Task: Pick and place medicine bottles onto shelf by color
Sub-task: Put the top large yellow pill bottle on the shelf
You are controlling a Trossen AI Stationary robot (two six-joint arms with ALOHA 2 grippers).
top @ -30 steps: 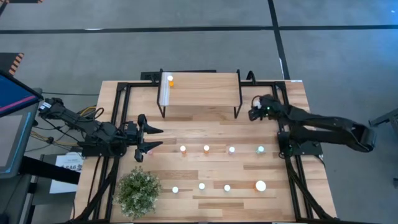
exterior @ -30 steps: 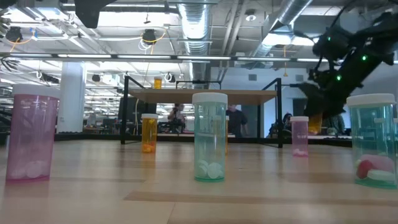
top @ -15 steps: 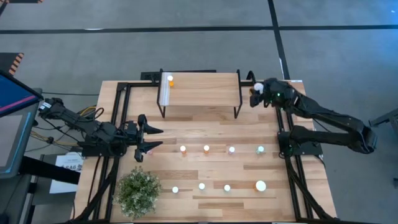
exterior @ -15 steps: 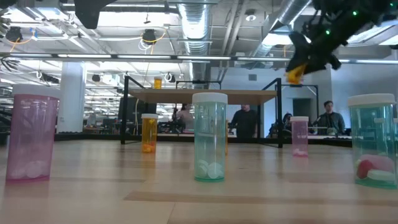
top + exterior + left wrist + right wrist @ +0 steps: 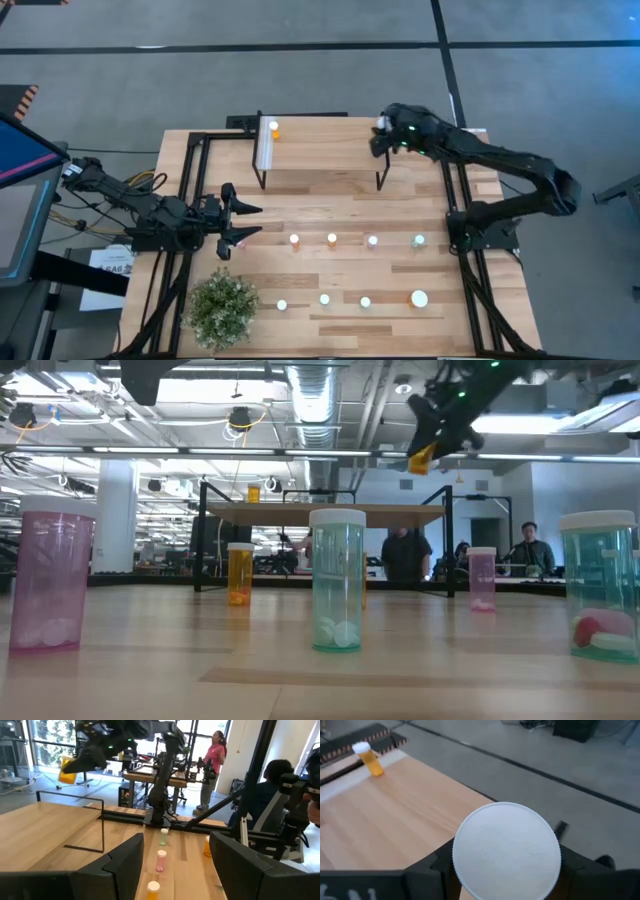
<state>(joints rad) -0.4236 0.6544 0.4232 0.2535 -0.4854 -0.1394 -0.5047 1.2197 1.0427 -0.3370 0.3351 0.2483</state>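
My right gripper (image 5: pixel 384 137) is shut on an orange medicine bottle (image 5: pixel 422 458) with a white cap (image 5: pixel 506 851). It hangs in the air over the right end of the shelf (image 5: pixel 322 140), a light-wood board on black legs. Another orange bottle (image 5: pixel 273 129) stands on the shelf next to its whitish left strip. Several white-capped bottles stand upright on the tabletop in two rows, among them a teal one (image 5: pixel 337 580) and a pink one (image 5: pixel 50 573). My left gripper (image 5: pixel 245 223) waits open near the table's left edge, touching nothing. My right gripper pinches the orange bottle between its two fingers (image 5: pixel 434 865), one on each side just under the cap, which faces the wrist camera and hides the body. The bottle is lifted clear. Its orange lower end (image 5: pixel 421 459) sticks out tilted below the gripper, above shelf height.
A green bushy plant (image 5: pixel 222 308) stands at the table's near left corner. Black frame rails (image 5: pixel 190 190) run along the left and right sides of the table. The shelf top (image 5: pixel 395 815) is bare between the standing orange bottle and its right end. People stand in the room beyond.
My right gripper has risen from table height right of the shelf, carrying the orange bottle. It has moved toward the far edge and then left, to above the shelf's right end. The bottle has tipped along the way. The left arm has kept still.
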